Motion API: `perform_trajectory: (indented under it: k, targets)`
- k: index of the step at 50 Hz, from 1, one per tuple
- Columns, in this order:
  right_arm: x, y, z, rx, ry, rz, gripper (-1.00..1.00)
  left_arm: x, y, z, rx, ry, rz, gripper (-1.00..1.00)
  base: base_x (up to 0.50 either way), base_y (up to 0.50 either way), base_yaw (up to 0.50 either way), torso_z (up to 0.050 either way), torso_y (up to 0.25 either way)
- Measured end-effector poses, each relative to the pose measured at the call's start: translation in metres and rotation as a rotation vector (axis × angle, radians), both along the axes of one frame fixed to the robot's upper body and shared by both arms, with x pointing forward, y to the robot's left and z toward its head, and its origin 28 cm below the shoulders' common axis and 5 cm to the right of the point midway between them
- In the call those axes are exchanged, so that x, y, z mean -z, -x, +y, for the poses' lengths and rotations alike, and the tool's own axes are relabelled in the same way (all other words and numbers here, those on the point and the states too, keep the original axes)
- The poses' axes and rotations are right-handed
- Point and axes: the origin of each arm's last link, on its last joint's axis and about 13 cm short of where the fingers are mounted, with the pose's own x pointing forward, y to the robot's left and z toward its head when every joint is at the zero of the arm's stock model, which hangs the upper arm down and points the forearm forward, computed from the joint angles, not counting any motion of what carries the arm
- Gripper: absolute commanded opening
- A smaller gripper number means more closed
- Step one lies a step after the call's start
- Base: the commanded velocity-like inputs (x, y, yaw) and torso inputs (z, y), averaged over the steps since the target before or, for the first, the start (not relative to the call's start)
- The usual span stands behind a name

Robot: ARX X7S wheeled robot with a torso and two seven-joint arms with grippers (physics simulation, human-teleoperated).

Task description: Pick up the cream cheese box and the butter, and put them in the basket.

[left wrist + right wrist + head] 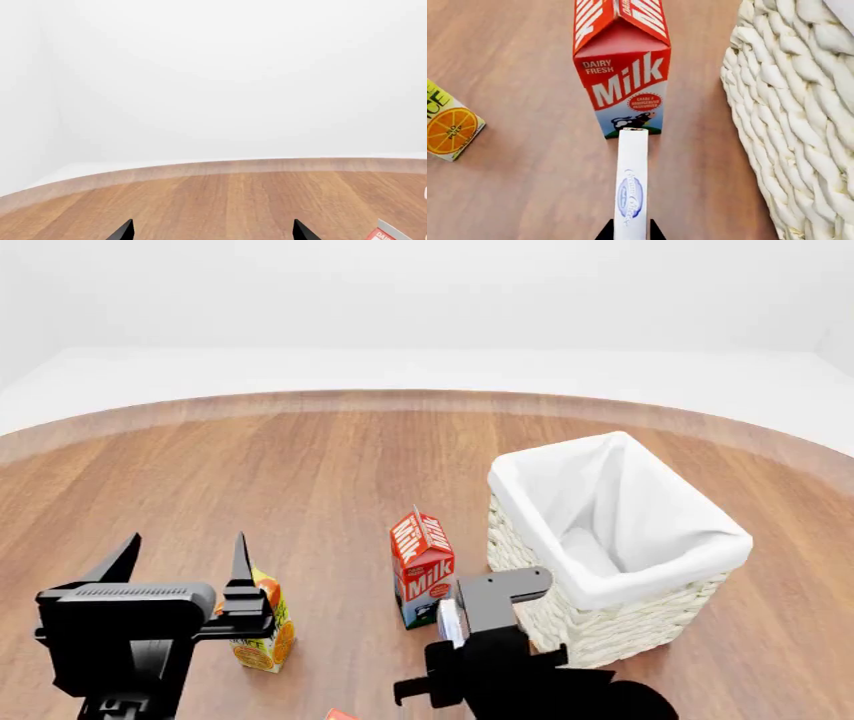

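White cream cheese box [631,187] label readable only wrist-side

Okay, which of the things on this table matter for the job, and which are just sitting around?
Part of the job:
- cream cheese box, held in the right tool
- basket, beside it
- butter, only a red corner showing at the head view's lower edge

Just lying about:
- milk carton, upright next to the basket
- orange juice carton, by the open left tool
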Motion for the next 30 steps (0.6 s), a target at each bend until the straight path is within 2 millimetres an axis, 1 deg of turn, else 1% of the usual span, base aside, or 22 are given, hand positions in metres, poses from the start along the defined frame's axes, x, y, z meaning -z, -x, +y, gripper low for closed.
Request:
perform_trajectory:
  k: [15,30]
  targets:
    - [-0.032,0.007,-0.001,-0.016,-0.029,-0.082,-1.0,0.0,0.0,0.0,0.001,-0.001,0.0,1.0,0.0,0.0,0.0,0.0,0.001]
    - [-0.06,0.007,-0.004,-0.025,-0.037,-0.151,-1.0,0.0,0.0,-0.001,0.005,0.0,0.002,1.0,0.0,0.0,0.0,0.0,0.001]
